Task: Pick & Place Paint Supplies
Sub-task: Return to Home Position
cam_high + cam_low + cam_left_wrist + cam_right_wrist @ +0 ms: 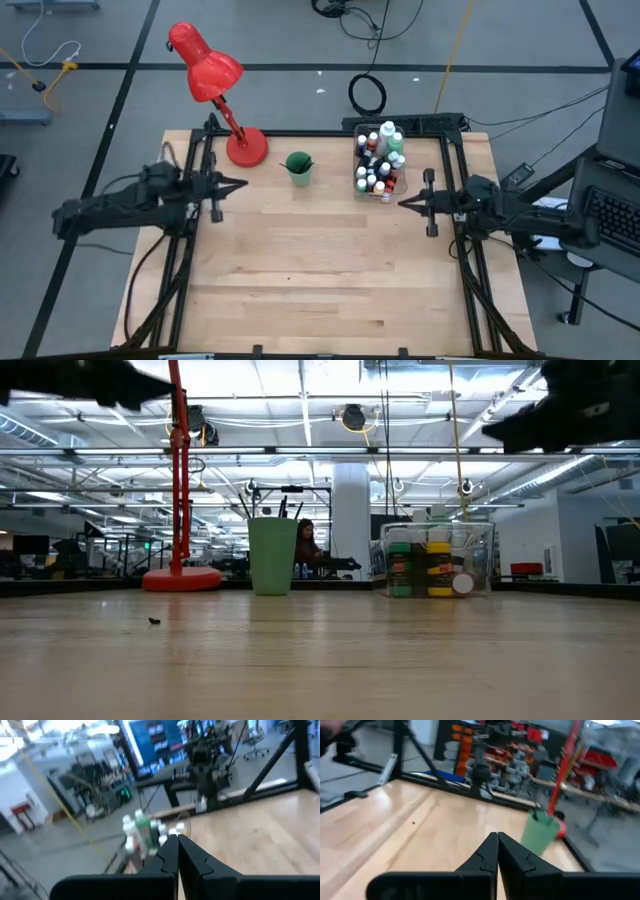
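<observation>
The high and wrist views show left fingers [175,843] and right fingers [494,843] pressed together at opposite table [320,280] edges (bottles [380,165] in bin [486,555]).

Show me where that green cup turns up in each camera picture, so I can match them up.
High view: the green cup stands near the table's far edge, between the red lamp and the clear bin.
Low view: the cup is left of centre, just right of the lamp's base.
Left wrist view: not in it.
Right wrist view: the cup is right of centre, by the lamp's pole.
Shared landmark: the red lamp.
</observation>
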Tool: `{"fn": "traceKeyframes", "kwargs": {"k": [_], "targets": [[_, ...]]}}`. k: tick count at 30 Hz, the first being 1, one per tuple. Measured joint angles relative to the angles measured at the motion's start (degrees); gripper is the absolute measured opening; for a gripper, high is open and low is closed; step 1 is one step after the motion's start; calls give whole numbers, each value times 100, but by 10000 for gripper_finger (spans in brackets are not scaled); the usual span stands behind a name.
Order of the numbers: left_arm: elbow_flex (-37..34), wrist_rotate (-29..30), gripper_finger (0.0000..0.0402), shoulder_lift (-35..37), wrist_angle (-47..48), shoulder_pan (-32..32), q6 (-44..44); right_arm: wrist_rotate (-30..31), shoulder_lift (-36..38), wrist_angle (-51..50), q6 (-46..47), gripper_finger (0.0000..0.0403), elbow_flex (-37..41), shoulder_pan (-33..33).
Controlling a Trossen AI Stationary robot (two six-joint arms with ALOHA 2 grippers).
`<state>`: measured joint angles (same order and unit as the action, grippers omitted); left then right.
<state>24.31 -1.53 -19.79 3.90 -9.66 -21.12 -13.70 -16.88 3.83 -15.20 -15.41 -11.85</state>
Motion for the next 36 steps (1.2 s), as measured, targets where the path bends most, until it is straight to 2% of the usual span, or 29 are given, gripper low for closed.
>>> {"fn": "traceKeyframes", "kwargs": {"k": [2,5,9,12,15,17,22,27,36], "targets": [[-221,-410,1,-47,-105,-493,75,-24,0,178,271,1,218,-296],[-595,-659,1,145,-211,-1100,121,-283,94,184,636,0,469,-670],[-975,-1196,0,837,-274,-1711,412,-985,596,-23,945,0,693,-1005],[-1239,-1551,0,1337,-338,-1947,685,-1025,1157,-196,1225,0,774,-1144],[-1460,-1603,0,1659,-27,-2088,856,-1012,1682,-386,1443,0,847,-1193],[-1613,-1602,0,1757,168,-2146,935,-982,1678,-421,1539,0,865,-1205],[-1980,-1696,0,1919,155,-2182,996,-416,1677,-278,1583,0,1086,-1207],[-2142,-2206,0,1883,-170,-2176,1130,-414,1668,71,1580,0,1428,-1209],[-2146,-2225,0,1876,-157,-2176,1125,-439,1666,133,1537,0,1445,-1207]]}}
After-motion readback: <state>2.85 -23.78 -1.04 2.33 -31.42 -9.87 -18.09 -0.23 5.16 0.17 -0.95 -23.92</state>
